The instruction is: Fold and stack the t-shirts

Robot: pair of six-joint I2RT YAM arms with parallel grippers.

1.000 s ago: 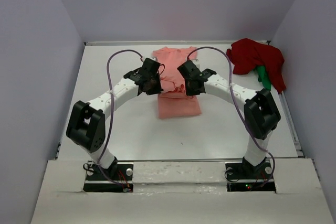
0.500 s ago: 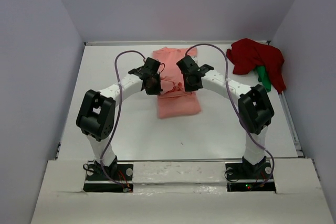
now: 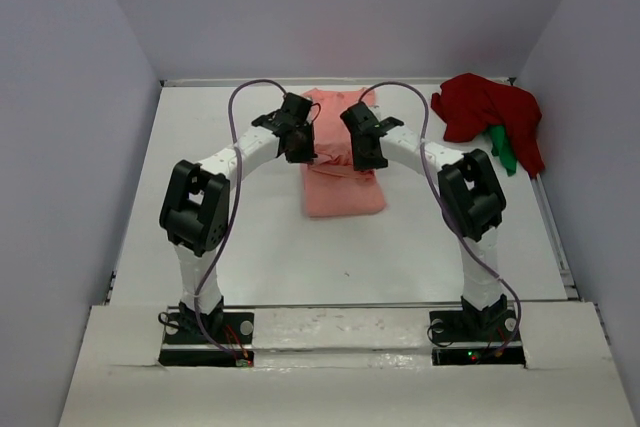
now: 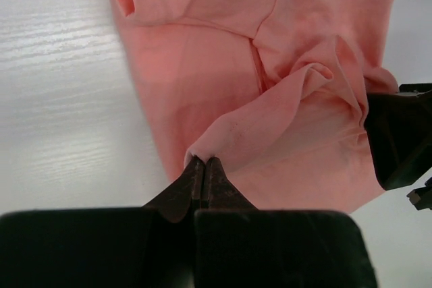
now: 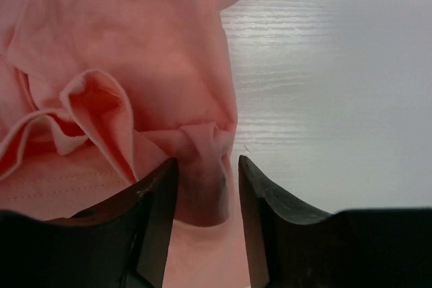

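White table (image 3: pixel 190 137), boxed in by pale lilac walls (image 3: pixel 70 97), carries the work; the step in hand looks like doubling the salmon-pink t-shirt (image 3: pixel 342 195) over on itself, and to do that well both corners of the lifted edge should travel level and land square on the layer beneath. A lone corner hauled along will skew the fold, so the loose side wants a fresh pinch or a smoothing flat before anything else moves; the left gripper (image 4: pixel 204 164) is pressed fully together on a thin raised edge of that shirt, the cloth climbing to it in a taut ridge; the right gripper (image 5: pixel 208 166) stands partly apart, a rolled tuck of the same shirt lying between its fingers (image 5: pixel 156 197) without being squeezed, so I judge it holds nothing; outward from both, the shirt lies mid-table, ruffled between the two wrists and flat at its near end; well apart, at the far right corner, the dark red t-shirt (image 3: pixel 482 107) lies heaped with a bright green one (image 3: pixel 503 150) poking from under it, neither yet folded.
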